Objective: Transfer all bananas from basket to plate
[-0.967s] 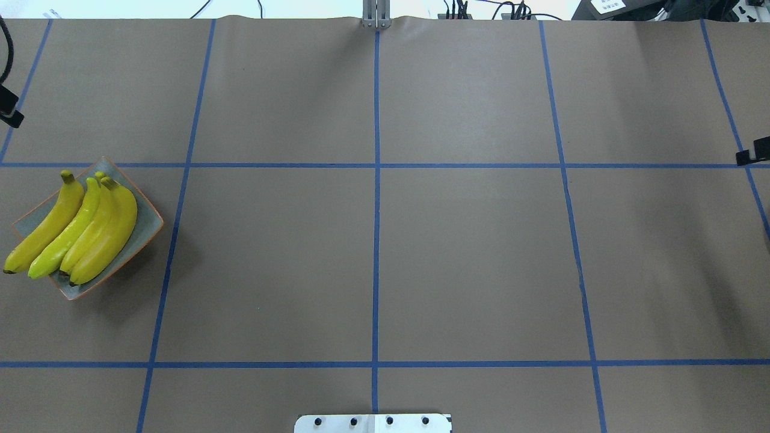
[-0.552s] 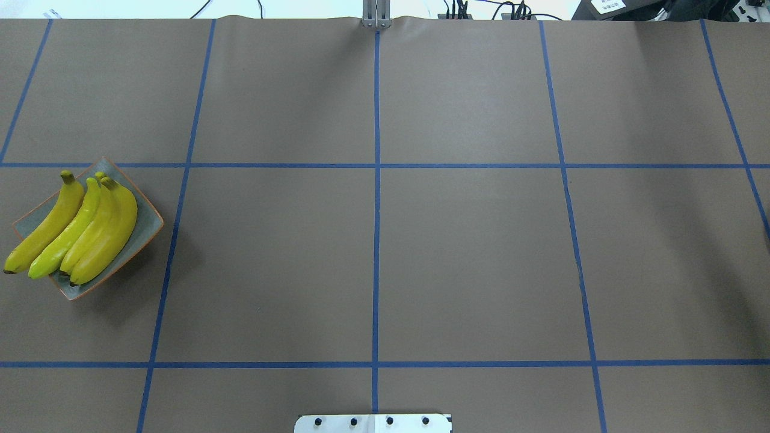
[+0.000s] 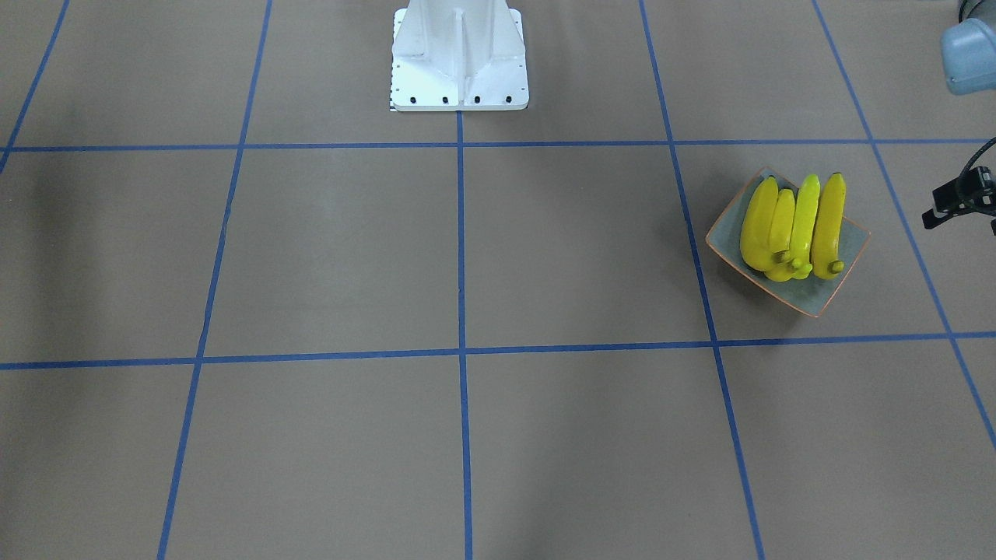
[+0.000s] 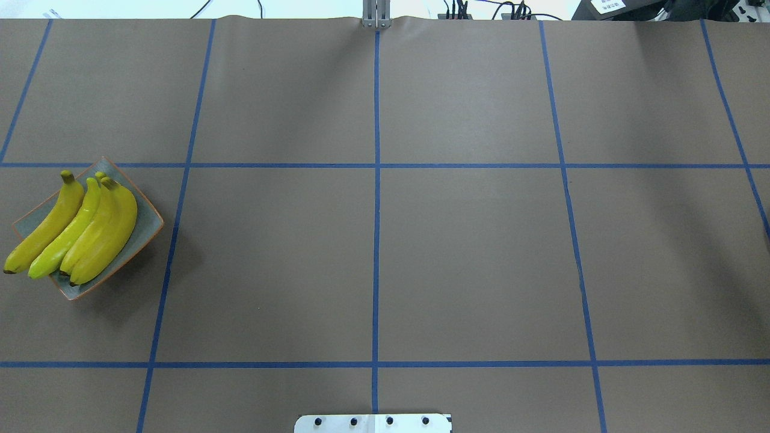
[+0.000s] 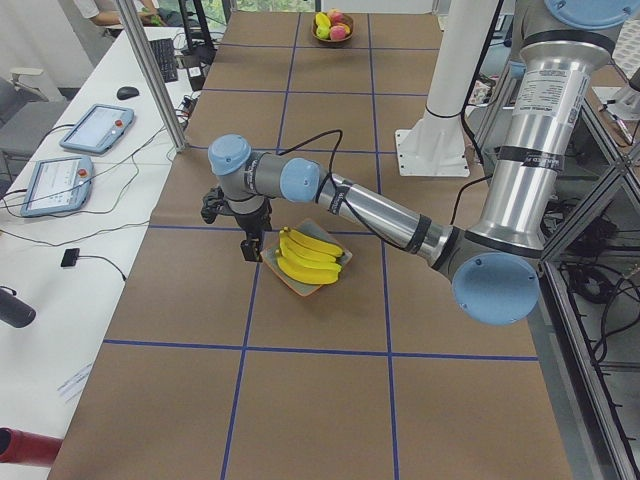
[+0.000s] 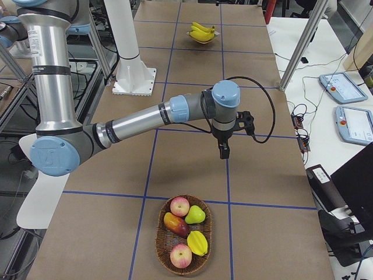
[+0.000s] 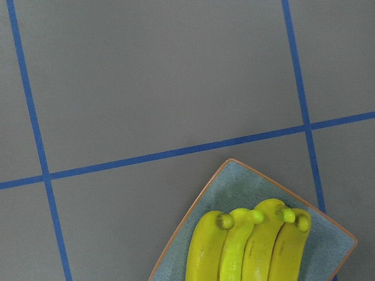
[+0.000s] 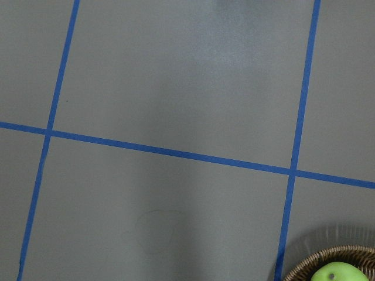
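Robot's left: left pincer [image 5: 248, 247] hangs just beside the plate [image 4: 147, 225], on the side away from the robot base; it shows clearly only from the table end, but it's wide open. All four bananas [image 4: 78, 228] lie side by side on the plate, blossom ends overhanging one edge. Middle of table [image 4: 469, 258] brown with blue tape grid. Robot's right: right pincer [image 6: 224, 150] hangs over the table, well apart from the basket [image 6: 162, 248]; its spread can't be told. The basket holds apples and other fruit, no bananas, so the task looks finished. Best move is probably a straight lift away, clear of the plate rim and overhanging ends. No readable writing; the white label [image 4: 607, 5] is too small to read.
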You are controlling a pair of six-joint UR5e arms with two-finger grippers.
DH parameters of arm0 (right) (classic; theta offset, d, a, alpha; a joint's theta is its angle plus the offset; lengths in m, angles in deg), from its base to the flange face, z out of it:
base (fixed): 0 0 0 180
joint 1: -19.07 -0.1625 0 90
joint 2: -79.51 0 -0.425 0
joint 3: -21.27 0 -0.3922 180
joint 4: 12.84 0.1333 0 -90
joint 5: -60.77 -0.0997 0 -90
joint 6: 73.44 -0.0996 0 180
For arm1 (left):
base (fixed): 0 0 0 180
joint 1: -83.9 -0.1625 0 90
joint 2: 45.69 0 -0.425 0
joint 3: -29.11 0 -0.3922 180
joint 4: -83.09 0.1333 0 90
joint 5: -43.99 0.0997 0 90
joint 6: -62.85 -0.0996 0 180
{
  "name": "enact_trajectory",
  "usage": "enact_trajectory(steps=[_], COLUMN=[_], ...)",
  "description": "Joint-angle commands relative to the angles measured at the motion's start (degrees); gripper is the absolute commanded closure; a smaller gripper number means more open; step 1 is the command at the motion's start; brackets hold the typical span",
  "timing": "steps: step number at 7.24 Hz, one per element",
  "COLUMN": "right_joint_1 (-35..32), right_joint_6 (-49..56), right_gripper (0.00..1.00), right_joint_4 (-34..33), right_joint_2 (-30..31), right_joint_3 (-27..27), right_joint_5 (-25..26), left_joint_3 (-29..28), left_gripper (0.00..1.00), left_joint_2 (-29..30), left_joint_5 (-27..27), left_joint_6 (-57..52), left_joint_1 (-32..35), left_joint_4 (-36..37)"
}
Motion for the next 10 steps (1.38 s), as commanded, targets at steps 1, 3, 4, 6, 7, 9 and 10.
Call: enact_trajectory(steps=[1,3,4,6,7,9,10], right_joint_1=[0.0,0.0,0.0,0.0,0.1,0.1,0.1], right_joint_6=[0.3,0.4,0.4,0.4,0.3,0.1,-0.3], right_gripper=[0.00,0.00,0.00,0.00,0.00,0.00,0.00], right_joint_4=[0.1,0.3,0.3,0.3,0.4,0.4,0.4], right_joint_2=[1.3,3.5,4.8,5.4,5.3,4.8,4.2], right_joint_3=[-0.3,-1.5,-2.5,-3.2,-3.2,-3.0,-3.2], right_joint_5=[0.1,0.3,0.3,0.3,0.1,-0.2,-0.5], left_joint_3=[0.0,-0.5,-0.5,0.1,0.7,1.6,3.3], left_gripper=[0.00,0.00,0.00,0.00,0.00,0.00,0.00], left_joint_2=[-0.2,-0.6,-0.6,-1.3,-1.3,-1.4,-1.5], left_joint_5=[-0.1,-0.1,-0.2,-0.2,-0.2,-0.2,-0.1], left_joint_6=[3.0,3.4,4.6,5.9,5.9,5.6,5.6], left_joint_1=[0.6,0.7,0.8,0.8,0.8,0.8,0.8], left_joint_4=[0.0,0.0,0.0,-0.1,-0.1,-0.2,0.0])
